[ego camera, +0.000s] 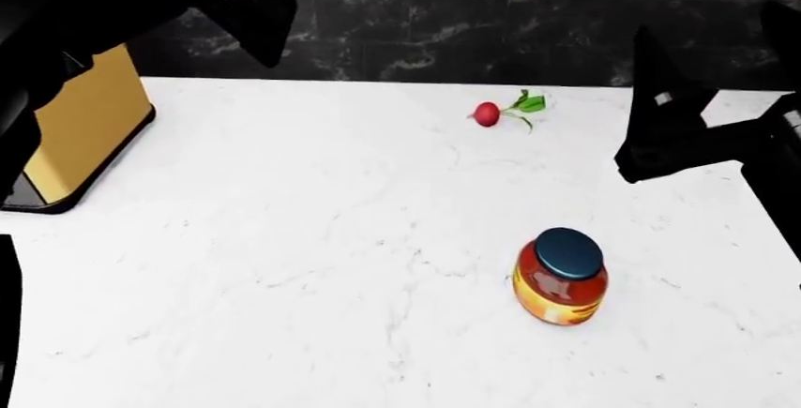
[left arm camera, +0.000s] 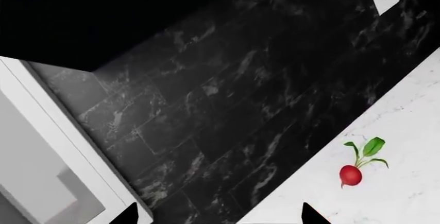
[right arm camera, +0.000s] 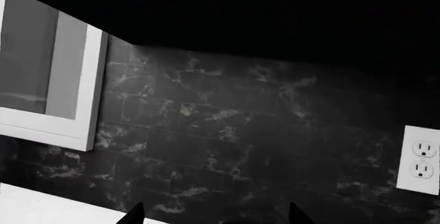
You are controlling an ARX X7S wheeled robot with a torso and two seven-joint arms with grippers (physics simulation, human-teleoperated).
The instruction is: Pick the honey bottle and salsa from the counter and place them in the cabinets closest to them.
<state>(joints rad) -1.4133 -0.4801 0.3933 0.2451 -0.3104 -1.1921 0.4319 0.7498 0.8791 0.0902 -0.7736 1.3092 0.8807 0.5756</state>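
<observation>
A radish (ego camera: 489,113) lies well behind the salsa (ego camera: 560,277) on the open worktop (ego camera: 276,239) — gold box (ego camera: 82,122) at its left edge — both grippers' jaws parted (holding nothing).

Matte black angular arms, left gripper (ego camera: 265,14) and right gripper (ego camera: 657,113) with pointed, featureless black fingers
</observation>
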